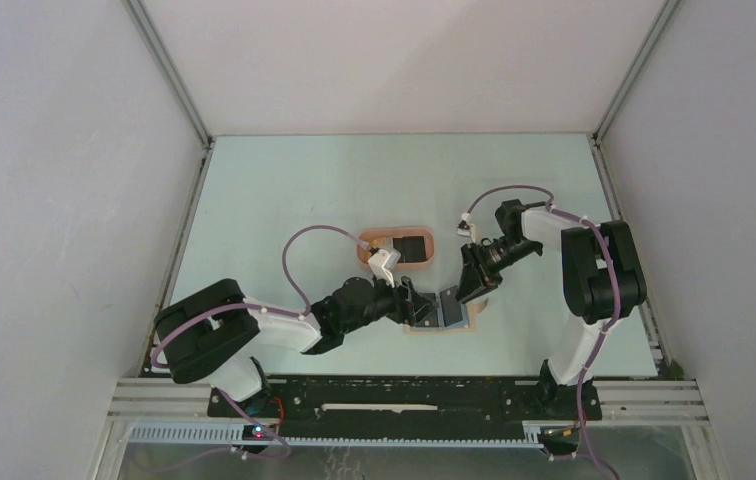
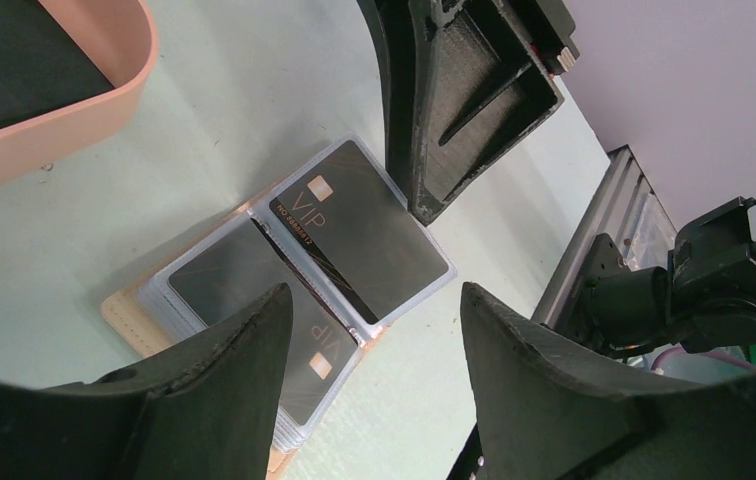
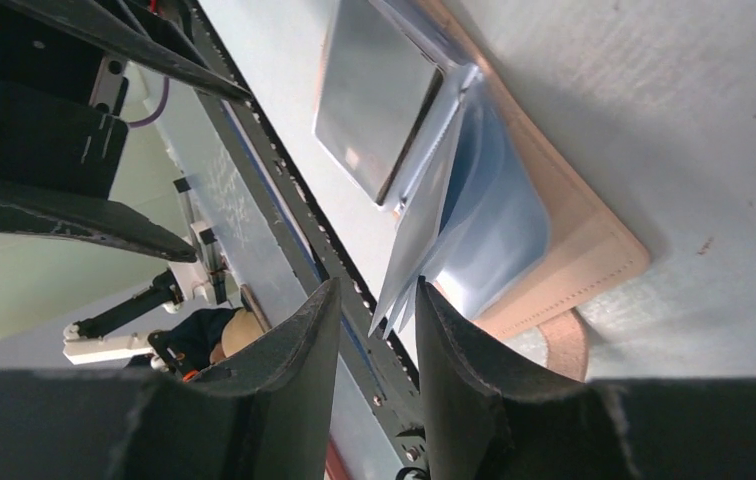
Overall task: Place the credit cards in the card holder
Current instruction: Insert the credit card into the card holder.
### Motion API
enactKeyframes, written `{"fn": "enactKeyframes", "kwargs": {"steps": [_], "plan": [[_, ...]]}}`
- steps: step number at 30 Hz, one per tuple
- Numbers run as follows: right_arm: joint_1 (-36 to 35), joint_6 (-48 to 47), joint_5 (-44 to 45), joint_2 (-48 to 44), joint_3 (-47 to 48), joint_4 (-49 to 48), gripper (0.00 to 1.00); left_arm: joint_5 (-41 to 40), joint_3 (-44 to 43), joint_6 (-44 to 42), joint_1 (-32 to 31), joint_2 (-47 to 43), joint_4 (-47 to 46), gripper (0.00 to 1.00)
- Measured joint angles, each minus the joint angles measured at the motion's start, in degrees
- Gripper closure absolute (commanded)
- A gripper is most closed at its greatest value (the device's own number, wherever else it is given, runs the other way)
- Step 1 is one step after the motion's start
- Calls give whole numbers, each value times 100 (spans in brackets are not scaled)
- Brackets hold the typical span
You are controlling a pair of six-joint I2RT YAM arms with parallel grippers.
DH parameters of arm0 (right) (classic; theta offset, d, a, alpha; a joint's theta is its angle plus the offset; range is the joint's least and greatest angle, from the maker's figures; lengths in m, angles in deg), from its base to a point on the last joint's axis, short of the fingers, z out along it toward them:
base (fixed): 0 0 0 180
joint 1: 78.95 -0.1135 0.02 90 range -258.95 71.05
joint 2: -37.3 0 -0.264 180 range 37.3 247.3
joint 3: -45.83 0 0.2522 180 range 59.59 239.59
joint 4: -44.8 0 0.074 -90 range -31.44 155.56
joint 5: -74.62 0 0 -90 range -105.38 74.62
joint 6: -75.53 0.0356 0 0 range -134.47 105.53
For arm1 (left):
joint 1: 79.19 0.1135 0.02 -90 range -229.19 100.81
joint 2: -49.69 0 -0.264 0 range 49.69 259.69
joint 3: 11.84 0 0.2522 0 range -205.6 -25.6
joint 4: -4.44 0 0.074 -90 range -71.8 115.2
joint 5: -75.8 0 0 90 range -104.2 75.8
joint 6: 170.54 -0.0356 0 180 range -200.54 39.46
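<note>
Jaws of the left gripper [image 2: 374,300] stand wide apart, grasping nothing, and hover just above the card holder [image 2: 122,315]. The card holder lies open on the table [image 1: 284,190] between the two arms. Black credit cards [image 2: 359,230] marked VIP sit in its clear sleeves [image 3: 474,220]. The right gripper [image 3: 374,300] has its fingers narrowly parted around the raised sleeve edges, not visibly clamped on them. More credit cards lie in the pink tray [image 1: 362,245] just beyond.
</note>
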Motion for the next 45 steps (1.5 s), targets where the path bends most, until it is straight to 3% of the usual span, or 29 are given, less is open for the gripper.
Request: {"fn": "enactKeyframes", "kwargs": {"steps": [8, 19, 29, 39, 45], "plan": [[0, -238, -330, 22, 39, 247, 59, 0, 0, 4, 9, 0, 0, 33], [-59, -463, -627, 256, 138, 514, 69, 155, -2, 59, 28, 52, -2, 42], [-120, -518, -713, 415, 168, 564, 78, 295, -341, 166, 101, 251, 151, 40], [-221, -588, -802, 597, 240, 682, 81, 417, -719, 205, 101, 411, 614, 36], [-286, -734, -874, 662, 356, 793, 75, 426, -979, 240, 101, 535, 1040, 36]]}}
